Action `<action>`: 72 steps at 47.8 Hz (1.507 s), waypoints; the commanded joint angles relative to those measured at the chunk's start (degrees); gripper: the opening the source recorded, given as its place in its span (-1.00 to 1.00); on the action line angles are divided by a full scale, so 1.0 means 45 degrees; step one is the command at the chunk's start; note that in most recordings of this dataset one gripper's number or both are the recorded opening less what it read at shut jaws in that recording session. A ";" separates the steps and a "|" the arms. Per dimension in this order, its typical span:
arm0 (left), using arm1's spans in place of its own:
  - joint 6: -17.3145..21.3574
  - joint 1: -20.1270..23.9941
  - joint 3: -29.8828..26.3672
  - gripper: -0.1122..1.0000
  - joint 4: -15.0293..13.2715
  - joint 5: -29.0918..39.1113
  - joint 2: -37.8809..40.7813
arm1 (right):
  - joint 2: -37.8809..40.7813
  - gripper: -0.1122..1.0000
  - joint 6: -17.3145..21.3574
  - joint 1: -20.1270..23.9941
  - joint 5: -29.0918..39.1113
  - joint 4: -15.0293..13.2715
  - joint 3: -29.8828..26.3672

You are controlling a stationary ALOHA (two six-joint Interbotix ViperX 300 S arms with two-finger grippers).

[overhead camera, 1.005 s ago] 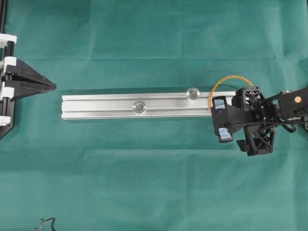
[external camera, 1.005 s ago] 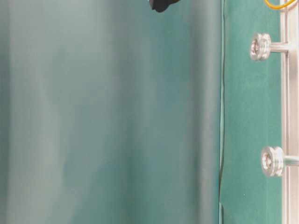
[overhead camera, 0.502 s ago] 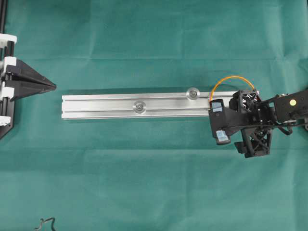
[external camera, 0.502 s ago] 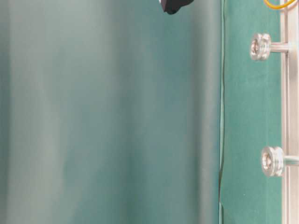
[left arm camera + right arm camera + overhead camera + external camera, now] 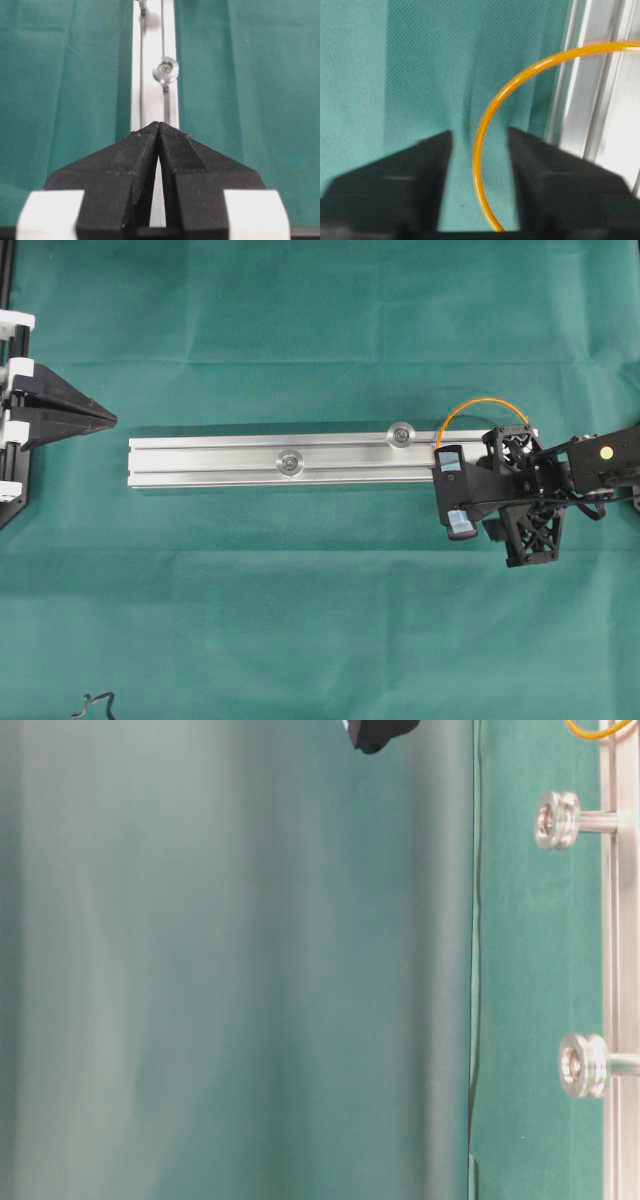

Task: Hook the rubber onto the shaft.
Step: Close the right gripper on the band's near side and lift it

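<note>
The right gripper (image 5: 479,150), nearest in the right wrist view, stands with its two black, matte, wedge-shaped fingers (image 5: 405,185) partly apart, a narrow gap between them; the rubber (image 5: 485,125), a thin glossy orange cord bent into a smooth arc, runs through that gap without visibly touching either finger, so no grip is made yet. Just beyond the fingertips lies the green cloth (image 5: 395,60), finely woven and matte, and to the tool's right the silver rail (image 5: 600,100), a grooved extrusion of bright, hard metal on whose end the far part of the loop rests. From overhead, the rubber (image 5: 478,406) arcs out from the rail's end (image 5: 300,460) immediately ahead of the right gripper (image 5: 455,490), and the nearer shaft (image 5: 401,434), a short pin with a round flanged head, stands a little farther along the rail, the second shaft (image 5: 290,462) farther still. The band is judged very light, limp and elastic, likely to slip or spring aside; the sensible hold is a pinch on the single strand between the fingers, leaving the remaining loop free to stretch over the flange. Well apart at the rail's opposite end, the left gripper (image 5: 159,127) rests with ribbed black fingers pressed together, empty.
</note>
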 commanded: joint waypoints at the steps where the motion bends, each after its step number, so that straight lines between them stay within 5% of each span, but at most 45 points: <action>1: 0.0020 0.0020 -0.0391 -0.80 0.0039 -0.0098 0.0078 | -0.0078 -0.16 0.0000 0.0000 -0.0078 -0.0059 -0.0098; 8: 0.0020 0.0020 -0.0391 -0.80 0.0039 -0.0098 0.0078 | -0.0078 -0.68 0.0000 -0.0020 -0.0098 -0.0137 -0.0117; 38: 0.0020 0.0020 -0.0391 -0.80 0.0039 -0.0098 0.0078 | -0.0547 -0.69 0.0020 -0.0020 0.0332 -0.0156 -0.0254; 51: 0.0020 0.0020 -0.0391 -0.80 0.0039 -0.0117 0.0078 | -0.1621 -0.69 0.0020 -0.0020 0.1992 -0.0195 -0.0742; 72: 0.0020 0.0020 -0.0391 -0.80 0.0039 -0.0098 0.0078 | -0.2793 -0.69 0.0000 -0.0020 0.5371 -0.1348 -0.2773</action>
